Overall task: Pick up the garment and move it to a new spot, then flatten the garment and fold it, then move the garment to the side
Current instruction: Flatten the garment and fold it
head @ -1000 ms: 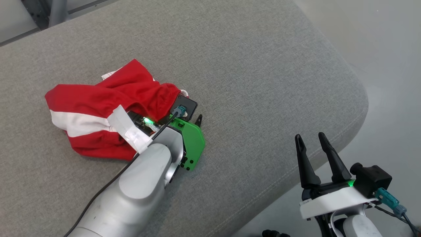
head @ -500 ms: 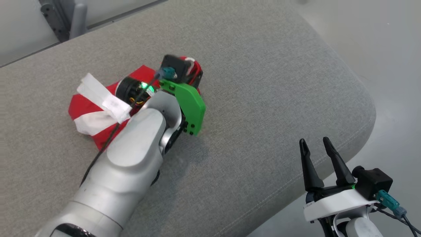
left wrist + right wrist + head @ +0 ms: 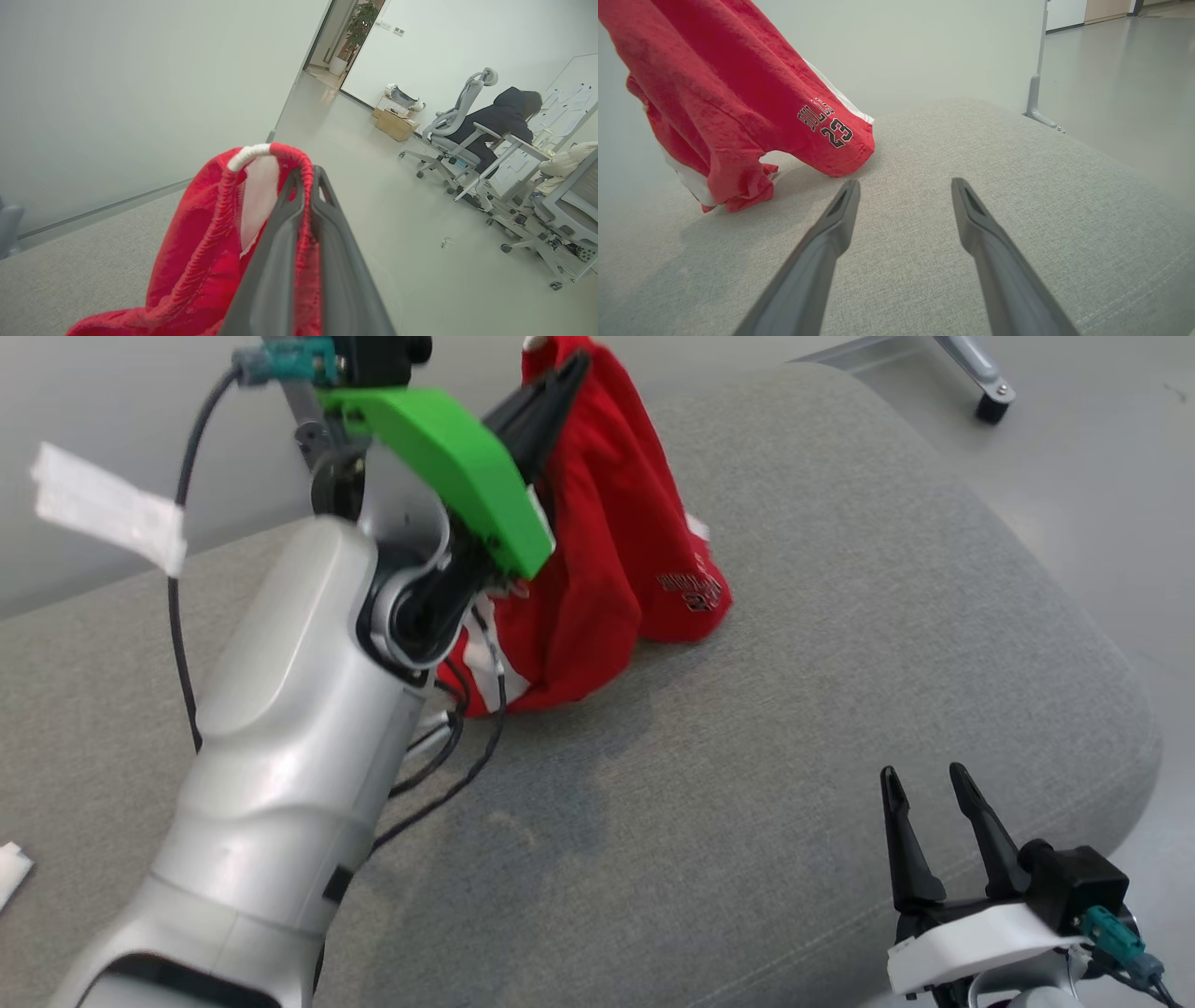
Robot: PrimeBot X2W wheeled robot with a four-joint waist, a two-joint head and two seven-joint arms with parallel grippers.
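left gripper (image 3: 307,177) has its jaws pinched shut on the ribbed red-and-white edge of the garment (image 3: 597,551), with just a thin fold of fabric between them. the garment hangs down from that pinch in a loose bunch. its lower end is touching the grey cushion (image 3: 794,709), toward the far side and just beside the left forearm. the right gripper (image 3: 922,775) sits near the front edge of the cushion with its jaws spread open and nothing in them, well apart from the cloth.

my read on handling: it looks like a light knit jersey thing, totally soft, no stiffness at all. it drapes and folds on itself wherever it isn't held. not fragile, and it doesn't look slippery. the ribbed band looks like a good place to bite since it's thicker than the rest. one pinch point just gives you a dangling lump though. to flatten it i'd want a second hold, probably on the lower corner near the "23" print (image 3: 836,133), which faces the open right jaws. the risk is grabbing two layers at once and getting a twisted spread.

containers: nothing in the work area for this task. the one i can spot is a cardboard box (image 3: 395,125) way off by the far wall, too small to tell what's in it.
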